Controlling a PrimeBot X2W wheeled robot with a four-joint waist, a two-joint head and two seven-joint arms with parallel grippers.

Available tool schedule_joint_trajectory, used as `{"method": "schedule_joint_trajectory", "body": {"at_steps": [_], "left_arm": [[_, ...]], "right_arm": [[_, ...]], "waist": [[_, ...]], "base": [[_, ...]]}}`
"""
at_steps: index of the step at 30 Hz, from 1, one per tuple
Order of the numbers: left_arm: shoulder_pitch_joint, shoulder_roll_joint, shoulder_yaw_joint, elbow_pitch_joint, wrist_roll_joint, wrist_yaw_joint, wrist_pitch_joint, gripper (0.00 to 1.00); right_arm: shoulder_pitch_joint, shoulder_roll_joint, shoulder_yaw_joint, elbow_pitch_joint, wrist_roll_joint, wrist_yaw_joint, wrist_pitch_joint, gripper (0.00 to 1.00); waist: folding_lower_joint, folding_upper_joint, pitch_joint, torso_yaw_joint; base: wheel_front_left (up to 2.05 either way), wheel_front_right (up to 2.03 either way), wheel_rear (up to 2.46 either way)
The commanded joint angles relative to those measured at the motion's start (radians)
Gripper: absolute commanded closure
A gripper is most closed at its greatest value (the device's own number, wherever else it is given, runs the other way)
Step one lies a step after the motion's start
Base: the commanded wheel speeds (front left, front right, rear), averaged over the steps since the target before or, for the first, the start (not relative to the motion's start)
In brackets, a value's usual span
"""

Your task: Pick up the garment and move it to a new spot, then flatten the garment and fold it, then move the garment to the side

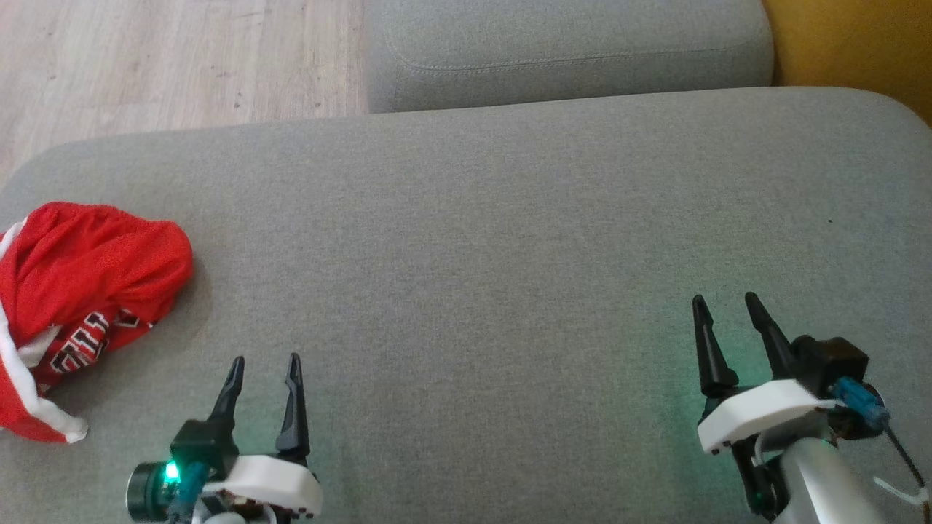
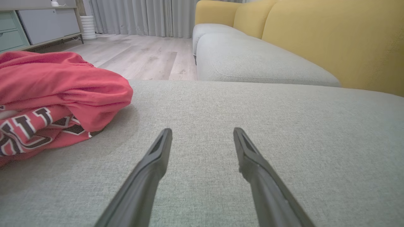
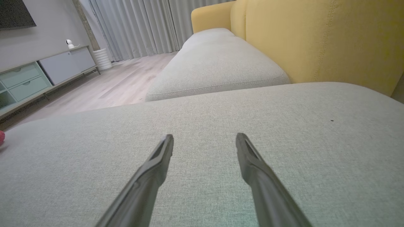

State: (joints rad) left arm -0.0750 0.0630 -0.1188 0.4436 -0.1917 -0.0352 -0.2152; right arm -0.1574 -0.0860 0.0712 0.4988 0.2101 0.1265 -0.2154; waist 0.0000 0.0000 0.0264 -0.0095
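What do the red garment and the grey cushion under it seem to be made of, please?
Red garment: probably thin synthetic sports mesh, matte; a fine dotted texture shows in the head view, it folds softly, and it has white trim and printed letters.
Grey cushion: woven upholstery cloth, matte; a fine crossed weave shows in the left wrist view.

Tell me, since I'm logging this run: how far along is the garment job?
Done: nothing visible. The red garment lies crumpled at the left end of the grey cushion, not flattened or folded. In hand: nothing; the left gripper and right gripper are both open and empty, apart from the garment, the left one nearer. Left: picking it up, moving it, flattening, folding and setting it aside.
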Motion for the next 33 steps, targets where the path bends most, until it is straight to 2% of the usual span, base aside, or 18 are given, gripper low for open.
{"method": "schedule_joint_trajectory", "body": {"at_steps": [1, 10, 26, 33], "left_arm": [[-0.022, 0.009, 0.027, -0.024, 0.036, 0.005, -0.021, 0.00], [-0.016, 0.000, 0.033, -0.017, 0.132, 0.012, -0.047, 0.00], [0.001, -0.011, 0.061, -0.045, 0.112, 0.024, -0.047, 0.00], [-0.009, -0.012, 0.053, -0.048, 0.101, 0.028, -0.047, 0.00]], "right_arm": [[-0.047, -0.006, 0.022, -0.018, -0.038, 0.004, -0.021, 0.00], [-0.056, 0.003, 0.015, 0.009, -0.138, 0.004, -0.046, 0.00], [-0.045, 0.021, -0.032, -0.001, -0.125, 0.004, -0.046, 0.00], [-0.045, 0.018, -0.013, -0.017, -0.117, 0.004, -0.046, 0.00]], "waist": [[0.0000, 0.0000, 0.001, 0.001], [0.0000, 0.0000, 0.007, 0.001], [0.0000, 0.0000, 0.007, 0.008], [0.0000, 0.0000, 0.028, 0.067]], "base": [[0.00, 0.00, 0.00], [0.00, 0.00, 0.00], [0.00, 0.00, 0.00], [0.00, 0.00, 0.00]]}}
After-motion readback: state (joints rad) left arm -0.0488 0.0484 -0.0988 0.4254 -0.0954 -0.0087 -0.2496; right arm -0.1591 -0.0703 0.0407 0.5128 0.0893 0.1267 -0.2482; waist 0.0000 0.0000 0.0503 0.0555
